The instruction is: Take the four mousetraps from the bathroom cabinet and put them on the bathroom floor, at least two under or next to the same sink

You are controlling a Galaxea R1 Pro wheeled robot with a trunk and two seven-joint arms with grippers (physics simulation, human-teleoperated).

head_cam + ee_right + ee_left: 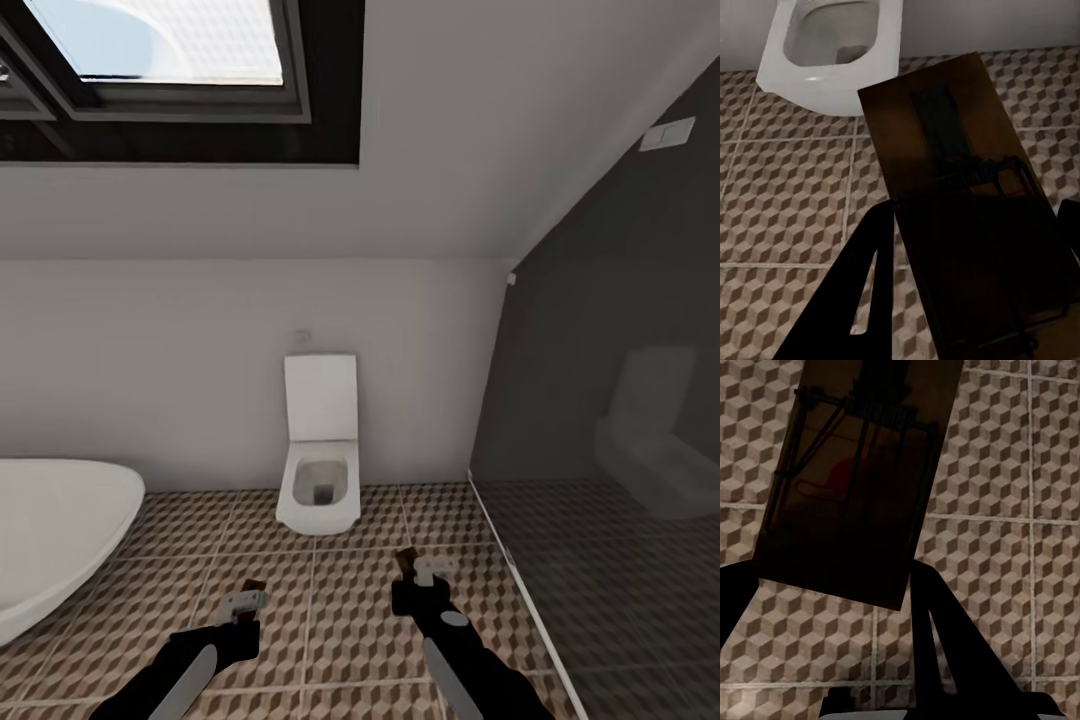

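1. The left end effector [247,598] is closed on a mousetrap [851,480]. In the left wrist view the trap is a dark, shadowed board tilted between the black fingers [945,652], its wire parts and red spot only faintly readable.
2. The right end effector [420,572] is likewise clamped on a second mousetrap [967,210]. In the right wrist view that board runs out past the fingers, and its near end is lost in shadow and cut by the picture's edge.
3. In the head view both traps are small brown slivers at the fingertips, too small to make out in detail.
4. Both end effectors hang above the bathroom floor [340,620], left and right of centre and well apart.
5. A white toilet [320,470] stands against the far wall, lid up.
6. The white bathtub [55,520] on the left is cut off by the edge.
7. A dark glass panel [620,400] on the right carries a faint reflection of the toilet.
8. A skylight [170,50] is partly cropped far above.
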